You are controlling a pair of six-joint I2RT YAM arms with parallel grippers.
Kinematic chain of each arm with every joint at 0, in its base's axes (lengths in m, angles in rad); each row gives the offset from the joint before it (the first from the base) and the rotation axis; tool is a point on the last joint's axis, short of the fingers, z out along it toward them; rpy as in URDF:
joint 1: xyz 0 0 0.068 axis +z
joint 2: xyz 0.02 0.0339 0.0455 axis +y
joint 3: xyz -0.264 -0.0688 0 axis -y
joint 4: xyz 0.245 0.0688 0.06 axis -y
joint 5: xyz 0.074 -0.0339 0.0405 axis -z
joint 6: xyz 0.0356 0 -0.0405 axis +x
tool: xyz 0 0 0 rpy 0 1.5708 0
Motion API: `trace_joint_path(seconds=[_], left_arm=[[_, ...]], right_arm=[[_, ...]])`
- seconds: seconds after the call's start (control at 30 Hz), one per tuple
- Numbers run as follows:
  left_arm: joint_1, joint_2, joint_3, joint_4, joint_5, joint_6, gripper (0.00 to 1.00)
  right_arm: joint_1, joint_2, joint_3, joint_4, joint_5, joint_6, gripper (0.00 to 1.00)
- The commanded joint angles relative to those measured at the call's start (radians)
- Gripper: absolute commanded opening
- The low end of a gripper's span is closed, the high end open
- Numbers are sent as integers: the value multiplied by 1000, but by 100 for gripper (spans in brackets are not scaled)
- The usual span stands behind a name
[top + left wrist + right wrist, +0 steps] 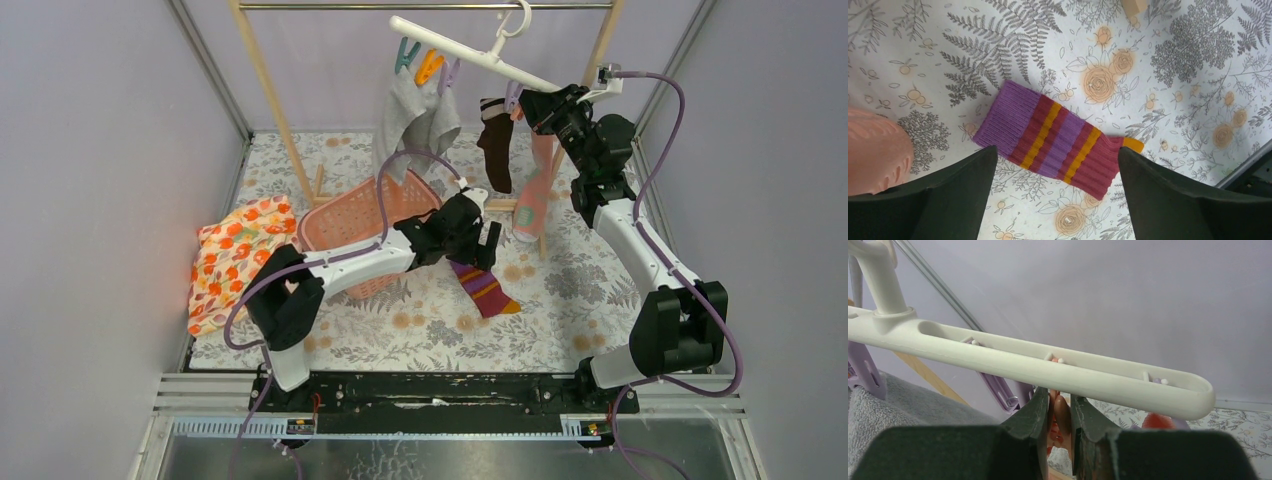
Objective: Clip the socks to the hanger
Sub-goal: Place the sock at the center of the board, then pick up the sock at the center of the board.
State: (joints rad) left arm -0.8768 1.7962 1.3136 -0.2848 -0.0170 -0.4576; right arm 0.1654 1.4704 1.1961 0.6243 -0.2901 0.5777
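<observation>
The purple sock (485,289) with dark red and orange stripes lies flat on the floral mat, also in the left wrist view (1058,137). My left gripper (478,246) hovers just above it, open and empty (1058,200), with a finger on each side of the sock. The white bar hanger (480,55) hangs tilted from the top rail by its hook. My right gripper (535,105) is under the bar's right part (1048,367), shut (1060,410) on an orange clip (1062,412). A purple clip (1003,390) hangs beside it.
Grey cloth (415,120), a dark brown sock (497,140) and a long pink sock (533,195) hang from the hanger. A pink basket (345,215) and an orange-patterned cloth (235,255) sit at left. The wooden rack frame (270,90) stands behind.
</observation>
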Motion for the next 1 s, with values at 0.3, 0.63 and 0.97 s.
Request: trace_joint_path(seconds=[0.3,0.63,0.97], left_arm=[[3,143,3,-14,-278,-109,77],[8,168,-34,14,-265,-315,61],[-14,98,-54,5,-267,-313,0]], right_arm=[[-10,69,-61,-230,-56,-18,0],[-10,75,-60,-234,-56,-19,0],[-12,77,-63,-230,-61,-16,0]])
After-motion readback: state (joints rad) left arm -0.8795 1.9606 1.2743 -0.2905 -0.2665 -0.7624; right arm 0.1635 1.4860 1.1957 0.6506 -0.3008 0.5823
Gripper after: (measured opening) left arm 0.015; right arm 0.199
